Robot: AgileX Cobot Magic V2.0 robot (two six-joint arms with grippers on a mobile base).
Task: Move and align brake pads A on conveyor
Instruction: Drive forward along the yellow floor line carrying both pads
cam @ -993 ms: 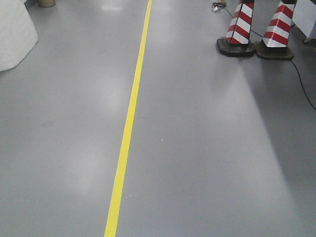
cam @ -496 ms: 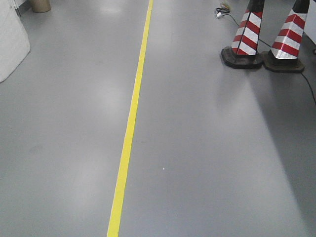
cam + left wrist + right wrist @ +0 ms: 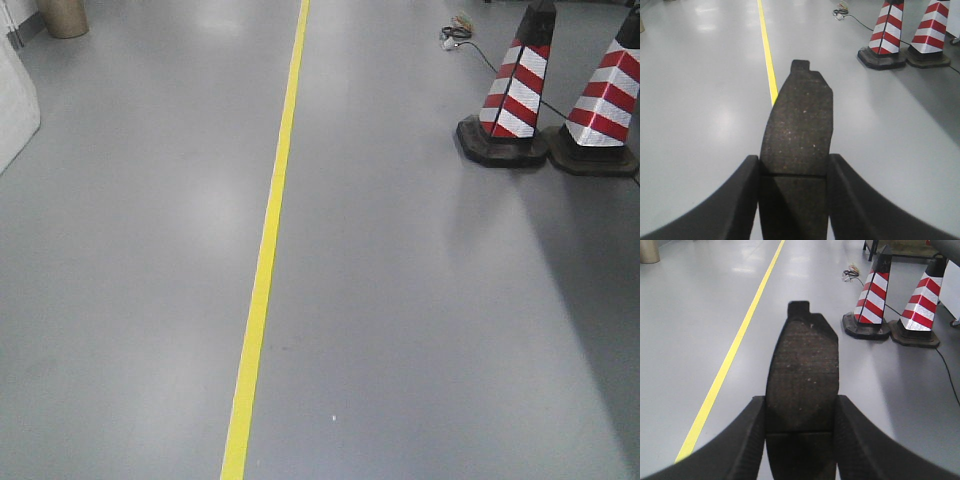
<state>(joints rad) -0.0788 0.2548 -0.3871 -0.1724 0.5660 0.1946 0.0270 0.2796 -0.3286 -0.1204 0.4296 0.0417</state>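
My left gripper (image 3: 794,167) is shut on a dark grey brake pad (image 3: 799,125) that sticks out forward between the fingers, its end tab pointing away, held above the grey floor. My right gripper (image 3: 801,410) is shut on a second dark grey brake pad (image 3: 804,370) held the same way, centre groove near the fingers. The conveyor is out of view in all views. The other brake pads are out of view. Neither gripper shows in the front view.
A grey shop floor with a yellow line (image 3: 262,270) runs ahead. Two red-and-white striped cones (image 3: 515,95) (image 3: 605,105) on black bases stand at the right, with a cable (image 3: 460,35) behind them. A white object (image 3: 12,105) and a brown cylinder (image 3: 62,15) are at the far left.
The front view has shifted: the cones moved right and down in the frame, the white object slid off to the left, and the brown cylinder came further into view.
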